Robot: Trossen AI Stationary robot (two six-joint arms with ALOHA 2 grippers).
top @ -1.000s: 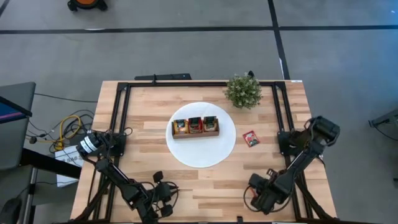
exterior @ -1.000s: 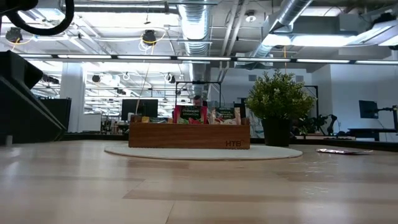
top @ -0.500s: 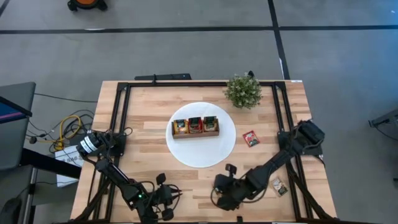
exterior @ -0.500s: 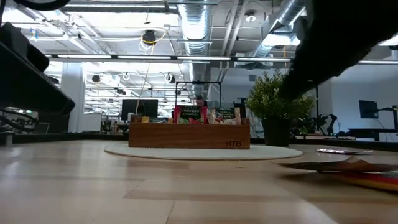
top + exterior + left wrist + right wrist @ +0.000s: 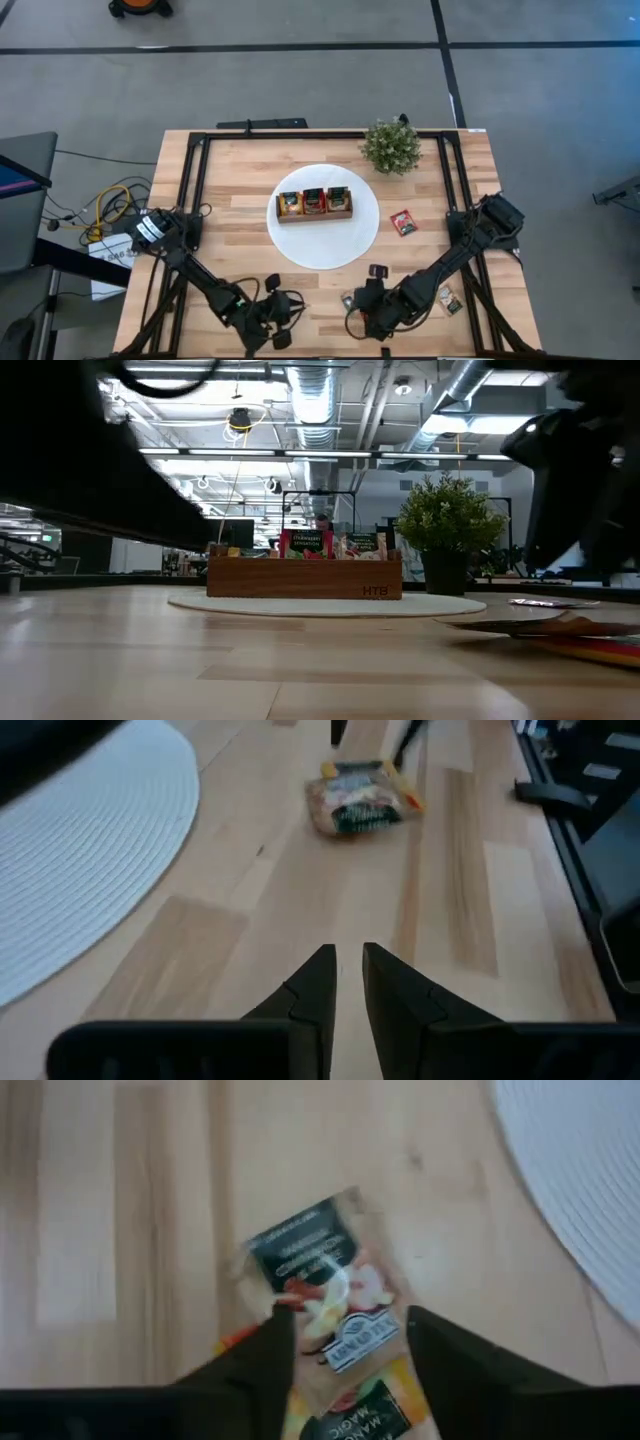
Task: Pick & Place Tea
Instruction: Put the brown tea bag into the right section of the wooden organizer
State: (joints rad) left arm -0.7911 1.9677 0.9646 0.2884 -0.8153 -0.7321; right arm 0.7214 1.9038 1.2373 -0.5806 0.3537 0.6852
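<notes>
The right gripper (image 5: 372,300) hovers low near the bench's front edge, fingers spread on either side of a beige tea sachet (image 5: 318,1285) lying partly on top of a yellow one, gripping nothing. To do this well, it should settle squarely over the sachet, pinch one edge and lift cleanly, since a flat paper packet slips easily. The left gripper (image 5: 342,982) waits close by with fingers nearly together and empty. Another sachet (image 5: 449,298) lies toward the right front corner and a red one (image 5: 403,222) just beside the white disc (image 5: 300,240) carrying the wooden box (image 5: 314,203). The plant (image 5: 391,146) stands well clear.
</notes>
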